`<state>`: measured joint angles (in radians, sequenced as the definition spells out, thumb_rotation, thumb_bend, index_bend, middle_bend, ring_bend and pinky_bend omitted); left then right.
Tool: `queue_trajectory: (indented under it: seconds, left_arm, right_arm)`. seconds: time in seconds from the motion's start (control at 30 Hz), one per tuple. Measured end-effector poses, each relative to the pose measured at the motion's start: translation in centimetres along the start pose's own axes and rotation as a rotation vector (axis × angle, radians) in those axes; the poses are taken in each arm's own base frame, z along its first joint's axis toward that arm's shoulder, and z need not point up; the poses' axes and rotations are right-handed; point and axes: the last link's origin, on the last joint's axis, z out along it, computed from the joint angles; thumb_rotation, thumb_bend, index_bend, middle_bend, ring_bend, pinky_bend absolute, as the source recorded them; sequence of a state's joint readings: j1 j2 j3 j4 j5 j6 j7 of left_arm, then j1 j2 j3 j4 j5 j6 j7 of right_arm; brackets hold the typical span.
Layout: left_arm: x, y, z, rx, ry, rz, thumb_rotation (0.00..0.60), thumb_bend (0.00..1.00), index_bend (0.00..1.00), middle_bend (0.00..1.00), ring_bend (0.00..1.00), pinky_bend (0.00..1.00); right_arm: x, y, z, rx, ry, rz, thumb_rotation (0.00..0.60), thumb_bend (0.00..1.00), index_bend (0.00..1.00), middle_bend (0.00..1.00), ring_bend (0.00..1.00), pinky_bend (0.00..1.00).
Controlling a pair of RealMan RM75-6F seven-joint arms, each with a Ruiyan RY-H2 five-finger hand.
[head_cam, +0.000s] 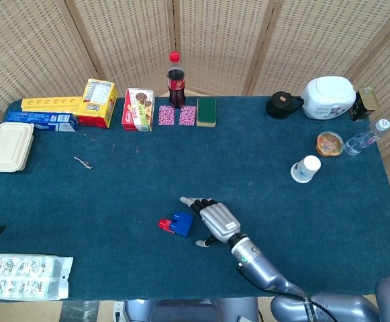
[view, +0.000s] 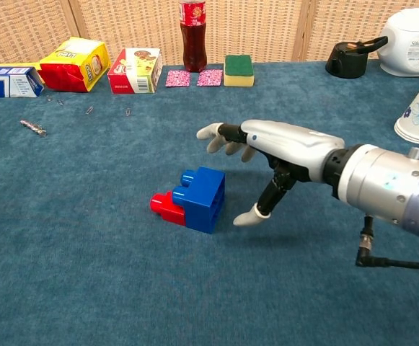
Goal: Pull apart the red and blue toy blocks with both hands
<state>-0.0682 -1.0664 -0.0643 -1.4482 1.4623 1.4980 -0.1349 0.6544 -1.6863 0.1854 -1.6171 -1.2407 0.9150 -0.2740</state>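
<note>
Reaching beside the joined blocks
The right hand [view: 267, 155] is held with fingers spread and empty, just right of the blue block [view: 204, 197], which is still joined to the red block [view: 164, 205] on the table [view: 86, 252].

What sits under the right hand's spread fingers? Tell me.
Under the right hand only bare blue tablecloth shows. The joined red and blue toy blocks sit just beside it, untouched. Nothing shows in the palm, though it faces down.
</note>
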Motion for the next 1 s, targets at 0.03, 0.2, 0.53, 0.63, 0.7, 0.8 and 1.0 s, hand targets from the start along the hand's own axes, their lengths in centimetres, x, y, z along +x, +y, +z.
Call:
queue_trajectory:
  seconds: [0.03, 0.2, 0.53, 0.63, 0.7, 0.8, 1.0]
  left_arm:
    - [0.0, -0.1, -0.1, 0.002, 0.000, -0.001, 0.468, 0.13, 0.19, 0.27, 0.17, 0.24]
    - [0.0, -0.4, -0.2, 0.009, 0.005, -0.004, 0.461, 0.13, 0.19, 0.27, 0.17, 0.24]
    - [-0.1, -0.6, -0.1, 0.012, 0.005, -0.007, 0.462, 0.13, 0.19, 0.27, 0.17, 0.24]
    - [0.0, -0.5, -0.1, 0.009, 0.007, -0.006, 0.465, 0.13, 0.19, 0.27, 0.17, 0.24]
    - [0.1, -0.5, 0.0, 0.007, 0.011, -0.004, 0.461, 0.13, 0.19, 0.27, 0.17, 0.24]
    - [0.0, -0.3, 0.1, 0.001, 0.010, -0.004, 0.462, 0.13, 0.19, 0.27, 0.17, 0.24]
    - [0.0, -0.3, 0.3, -0.008, 0.015, -0.001, 0.461, 0.13, 0.19, 0.27, 0.17, 0.24]
  right_arm:
    - [-0.1, 0.1, 0.2, -0.006, 0.000, -0.004, 0.600, 0.09, 0.01, 0.15, 0.17, 0.20]
    - [-0.6, 0.8, 1.2, -0.036, 0.015, -0.057, 0.600, 0.09, 0.01, 0.16, 0.18, 0.21]
    - [-0.1, 2.2, 2.3, -0.082, 0.075, -0.106, 0.600, 0.10, 0.01, 0.18, 0.20, 0.21]
    - [0.4, 2.6, 2.7, -0.091, 0.096, -0.110, 0.600, 0.10, 0.01, 0.18, 0.21, 0.22]
    - [0.8, 2.6, 2.6, -0.090, 0.101, -0.116, 0.600, 0.10, 0.01, 0.18, 0.21, 0.22]
    - [0.9, 2.2, 2.3, -0.078, 0.093, -0.110, 0.600, 0.10, 0.01, 0.18, 0.21, 0.22]
    - [0.9, 0.3, 1.2, -0.042, 0.047, -0.085, 0.600, 0.10, 0.01, 0.18, 0.21, 0.22]
